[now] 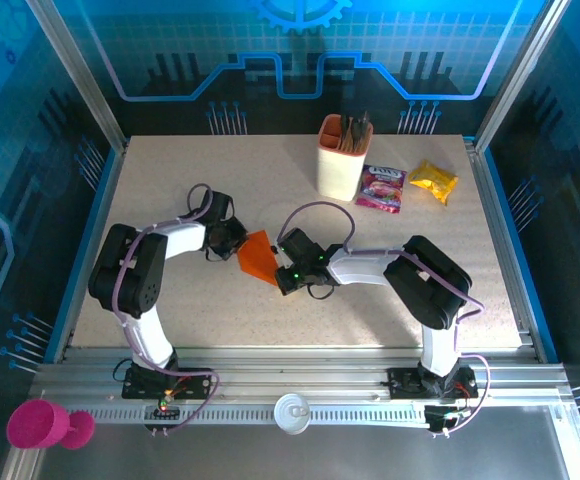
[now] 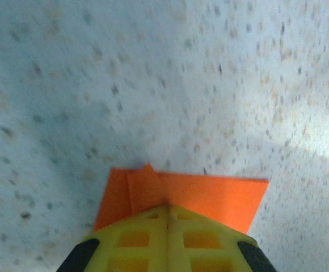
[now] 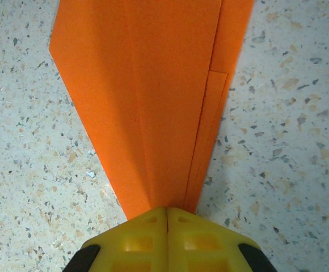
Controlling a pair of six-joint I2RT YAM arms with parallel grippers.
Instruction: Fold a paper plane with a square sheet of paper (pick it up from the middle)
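Paper plane (image 3: 147,102) in right end effector (image 2: 167,215) (image 3: 167,215)

1. I see the paper plane (image 3: 153,102), thin bright orange folded paper: matt and smooth, with crisp creases.
2. The pale speckled tabletop (image 3: 289,141) looks stone-like and matt.
3. The right gripper (image 3: 167,211) has moulded yellow plastic fingers (image 3: 136,241), faintly glossy.
4. The crinkly yellow snack packet (image 1: 433,181) looks like shiny foil.
5. The grooved silver rail (image 1: 300,385) looks like brushed metal.
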